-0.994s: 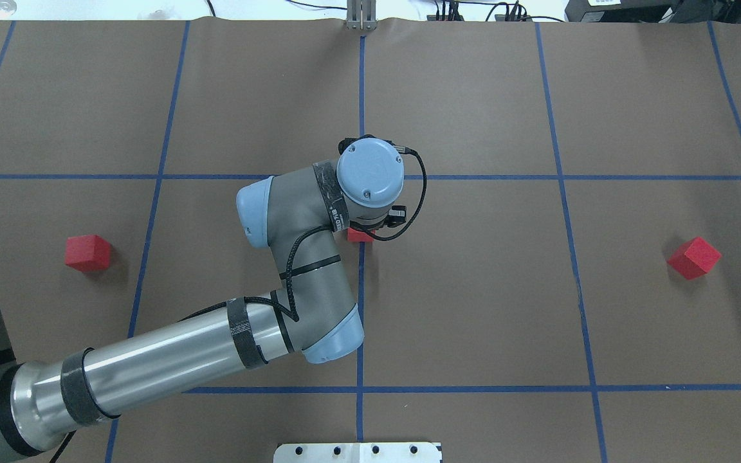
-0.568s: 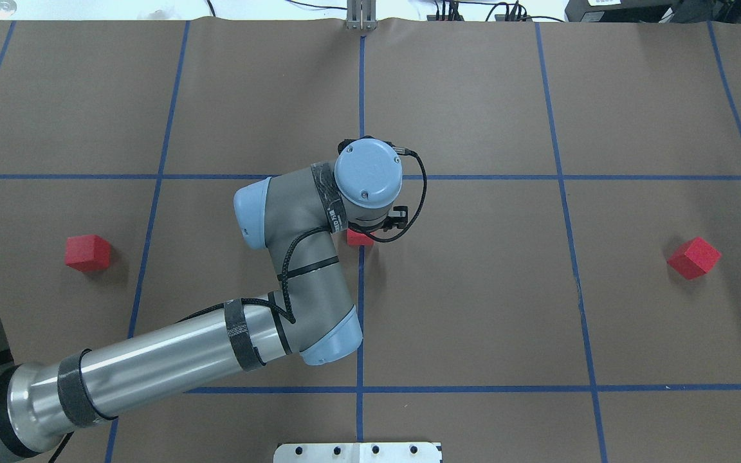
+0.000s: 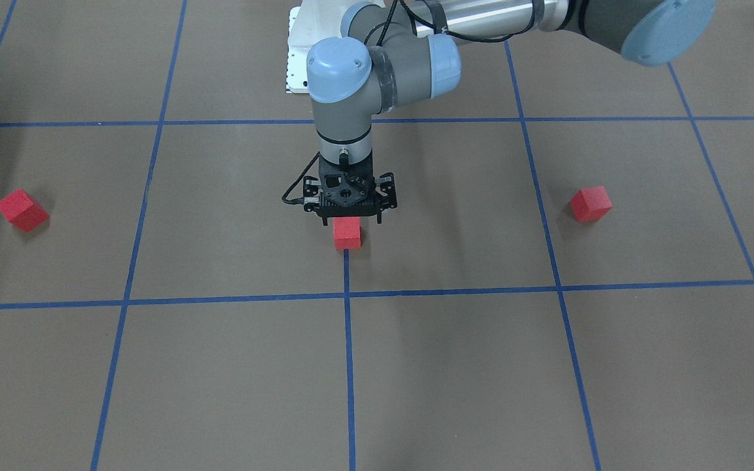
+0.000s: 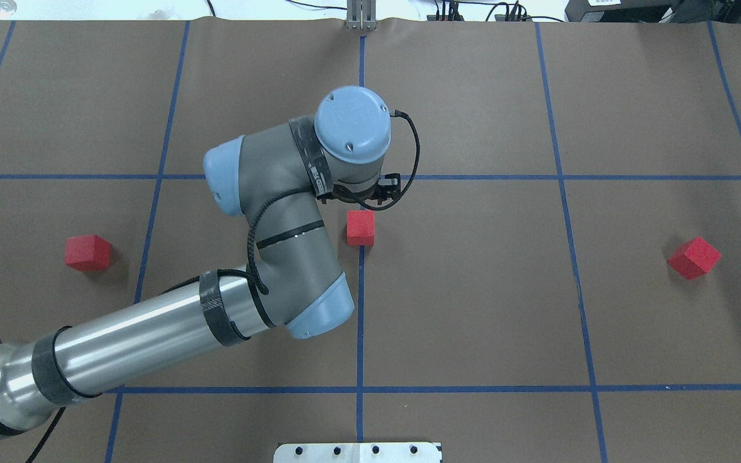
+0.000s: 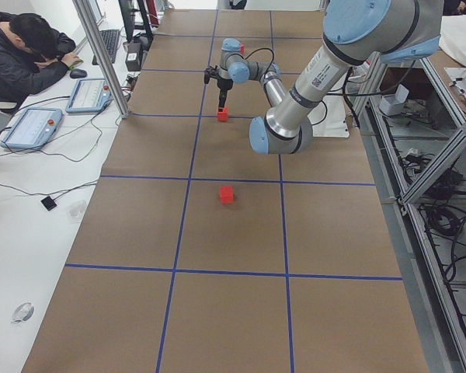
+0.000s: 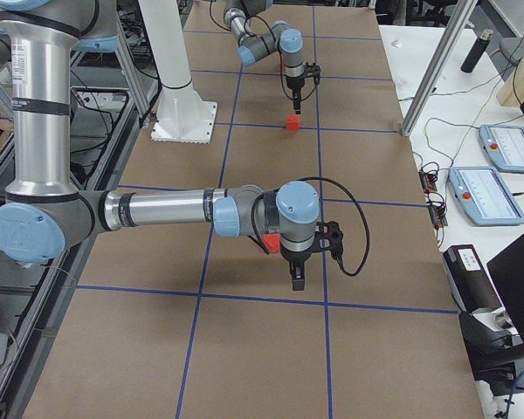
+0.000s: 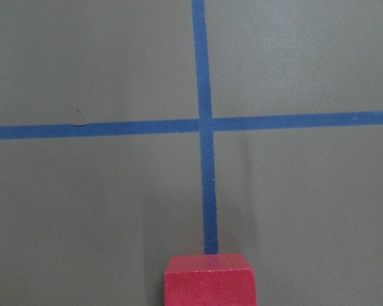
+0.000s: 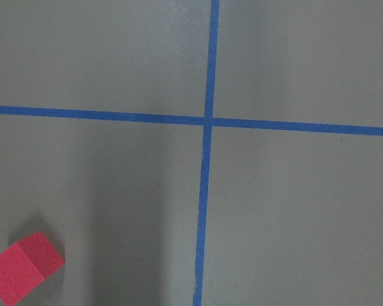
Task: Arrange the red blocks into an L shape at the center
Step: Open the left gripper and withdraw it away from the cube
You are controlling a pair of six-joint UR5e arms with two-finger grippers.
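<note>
On the brown, blue-taped bench point(image 4: 473, 308), the silver-and-grey left arm point(image 4: 152, 347) hangs its black left pincer point(image 3: 351, 221), jaws apart and empty, above one small matte red cube point(image 4: 360, 228) sitting on the middle tape line point(image 4: 359, 308). The likely next fetch, the left-hand red cube point(image 4: 87, 252), wants a square grip across flat faces, then flush placement without nudging the first; the turned right-hand red cube point(image 4: 693, 257) needs wrist rotation. The right pincer point(image 6: 297, 278) shows too little to tell open from closed.

Small matte red cube point(image 4: 360, 227) sits on the centre blue tape line point(image 4: 360, 308). Left pincer point(image 3: 351, 220) hangs above it, jaws spread wider than the cube. Grey left arm point(image 4: 280, 257) overhangs the cube's left side. Brown paper counter point(image 4: 473, 270) to its right lies open as far as the far-right red cube point(image 4: 693, 257).
</note>
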